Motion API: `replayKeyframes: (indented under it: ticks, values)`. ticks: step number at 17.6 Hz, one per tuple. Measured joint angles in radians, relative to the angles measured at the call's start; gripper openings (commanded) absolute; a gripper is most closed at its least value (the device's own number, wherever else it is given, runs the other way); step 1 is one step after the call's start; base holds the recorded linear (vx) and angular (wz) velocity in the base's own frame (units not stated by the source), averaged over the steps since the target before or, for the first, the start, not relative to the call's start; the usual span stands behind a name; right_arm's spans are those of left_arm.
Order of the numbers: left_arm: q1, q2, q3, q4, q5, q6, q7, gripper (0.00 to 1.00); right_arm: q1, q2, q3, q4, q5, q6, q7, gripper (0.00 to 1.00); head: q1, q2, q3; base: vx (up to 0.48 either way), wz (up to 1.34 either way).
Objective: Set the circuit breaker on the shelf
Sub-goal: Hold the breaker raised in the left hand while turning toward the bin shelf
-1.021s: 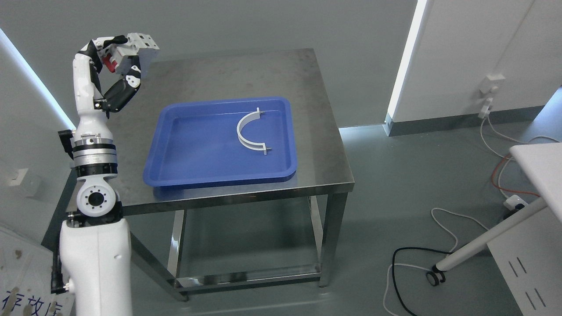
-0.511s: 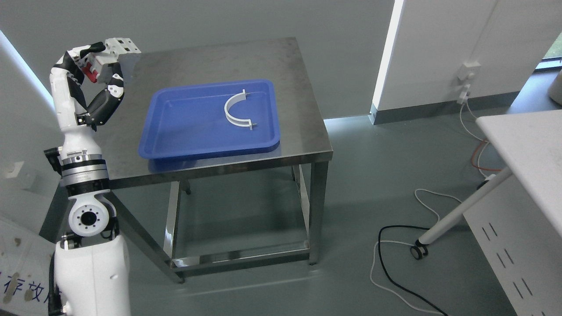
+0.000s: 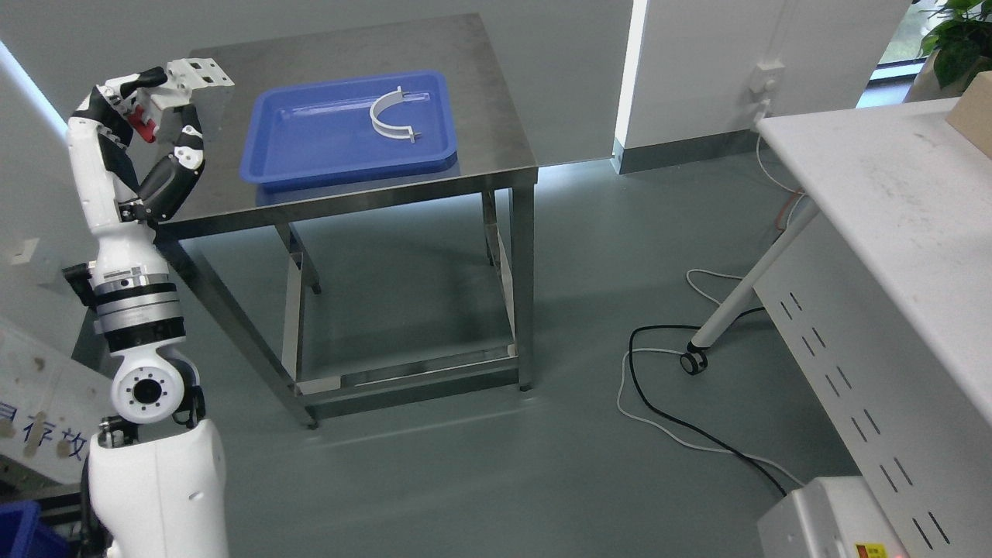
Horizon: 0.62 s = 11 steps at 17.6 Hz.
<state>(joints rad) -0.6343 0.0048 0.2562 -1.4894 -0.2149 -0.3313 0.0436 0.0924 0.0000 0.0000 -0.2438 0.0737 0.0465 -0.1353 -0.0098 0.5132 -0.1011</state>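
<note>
My left hand [image 3: 159, 108] is raised at the upper left, its fingers curled around a grey circuit breaker [image 3: 182, 85] with a red part showing near the palm. The hand holds it in the air beside the left end of the steel table [image 3: 488, 147]. On that table lies a blue tray [image 3: 310, 147] with a white curved bracket [image 3: 386, 118] in it. The right arm does not show.
A white table [image 3: 891, 201] on a slanted wheeled leg [image 3: 744, 294] stands at the right, with perforated white panels below. Black and white cables [image 3: 674, 418] lie on the floor. A white box [image 3: 829, 519] sits at the bottom right, and a plant [image 3: 957, 39] at the top right.
The whole picture has shifted, so the camera has turned right and down: the steel table slid up and left, and the white table came further into view. My left hand still grips the breaker.
</note>
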Motion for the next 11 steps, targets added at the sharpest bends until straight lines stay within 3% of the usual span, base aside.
replayKeyframes:
  ticks: [6, 11]
  values:
    - [0.0, -0.002, 0.004, -0.019, 0.01, 0.0, 0.0, 0.13, 0.0, 0.0, 0.0, 0.0, 0.0, 0.0, -0.001, 1.0, 0.0, 0.0, 0.0, -0.43, 0.43]
    - [-0.008, -0.003, 0.004, -0.028, 0.016, 0.001, 0.001, 0.13, 0.0, 0.0, 0.0, 0.0, 0.0, 0.0, -0.001, 1.0, 0.0, 0.0, 0.0, -0.34, 0.92]
